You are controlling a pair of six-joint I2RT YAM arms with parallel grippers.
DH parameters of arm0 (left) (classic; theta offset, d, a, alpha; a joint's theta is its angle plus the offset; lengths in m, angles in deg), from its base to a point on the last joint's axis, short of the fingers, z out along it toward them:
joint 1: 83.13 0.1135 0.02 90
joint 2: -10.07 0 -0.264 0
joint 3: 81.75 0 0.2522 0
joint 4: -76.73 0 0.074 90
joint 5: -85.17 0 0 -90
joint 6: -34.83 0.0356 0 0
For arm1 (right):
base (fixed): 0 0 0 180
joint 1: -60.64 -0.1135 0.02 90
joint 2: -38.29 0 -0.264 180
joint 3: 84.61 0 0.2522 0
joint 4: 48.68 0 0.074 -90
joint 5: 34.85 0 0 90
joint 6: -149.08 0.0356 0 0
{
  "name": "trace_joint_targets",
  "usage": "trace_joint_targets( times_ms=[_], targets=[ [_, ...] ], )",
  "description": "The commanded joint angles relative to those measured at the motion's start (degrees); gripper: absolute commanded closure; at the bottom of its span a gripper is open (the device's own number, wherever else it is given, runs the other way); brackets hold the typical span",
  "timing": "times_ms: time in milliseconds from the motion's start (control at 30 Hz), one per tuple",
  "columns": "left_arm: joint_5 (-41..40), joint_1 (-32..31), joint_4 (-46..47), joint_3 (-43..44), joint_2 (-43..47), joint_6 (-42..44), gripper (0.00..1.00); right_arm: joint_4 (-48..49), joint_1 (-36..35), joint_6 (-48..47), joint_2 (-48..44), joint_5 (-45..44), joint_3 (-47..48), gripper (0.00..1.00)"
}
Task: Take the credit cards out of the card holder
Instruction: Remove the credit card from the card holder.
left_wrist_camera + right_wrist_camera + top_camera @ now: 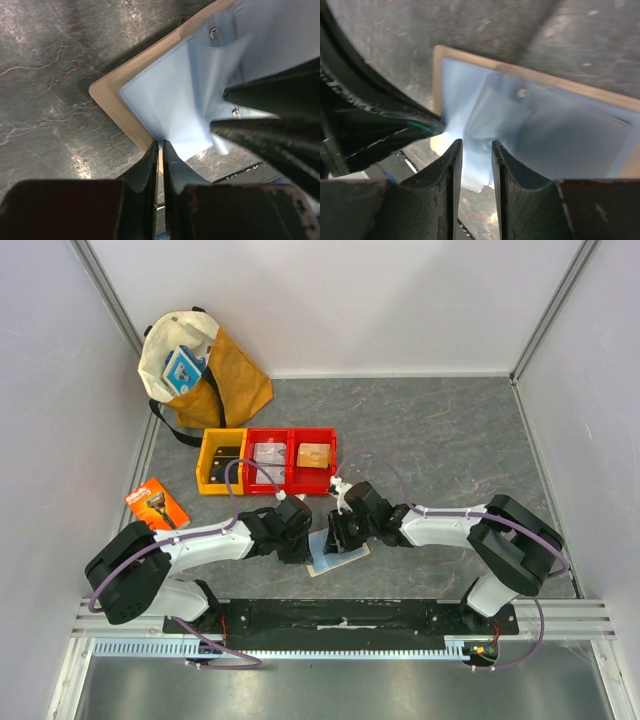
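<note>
Beige card holder [112, 95] pinched in left hand [160, 144]; right hand [477, 144] narrowly parted at its edge

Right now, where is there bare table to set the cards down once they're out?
Widest bare table: right of the red bins, back to the far wall. Crowded: the left side, with bag and razor package, and around the card holder, where left gripper and right gripper meet.
</note>
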Motion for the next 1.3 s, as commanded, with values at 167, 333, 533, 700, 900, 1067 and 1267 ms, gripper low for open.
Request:
trace_joint_targets(
  times_ms=[167,333,533,700,900,1067,1267],
  targets=[
    [0.33,-1.43,1.21,-2.03,-0.05,-2.72,0.9,1.3,-5.13,0.55,-2.11,5.45,5.78,0.63],
    [0.42,-1.43,1.3,-2.29,0.13,-2.9,0.9,-8.8,-5.04,-3.49,-7.64,-8.23,6.49,0.54],
    [0.33,-1.43,1.3,-2.2,0.3,-2.81,0.9,-16.2,-3.47,-4.81,-11.7,-24.17,5.35,0.46],
    [0.33,-1.34,1.47,-2.29,0.48,-2.9,0.9,-17.52,-3.02,-4.81,-10.12,-26.55,4.73,0.41],
    [0.42,-1.43,1.47,-2.11,0.3,-2.81,0.91,-17.0,-3.02,-4.64,-6.43,-25.67,4.64,0.38],
    [0.51,-1.42,1.56,-2.11,0.04,-2.72,0.91,-16.21,-3.11,-4.64,-4.67,-24.53,4.73,0.38],
    [0.51,-1.51,1.56,-2.03,-0.05,-2.63,0.91,-15.24,-3.11,-4.46,-4.14,-22.86,4.47,0.41]
  ],
)
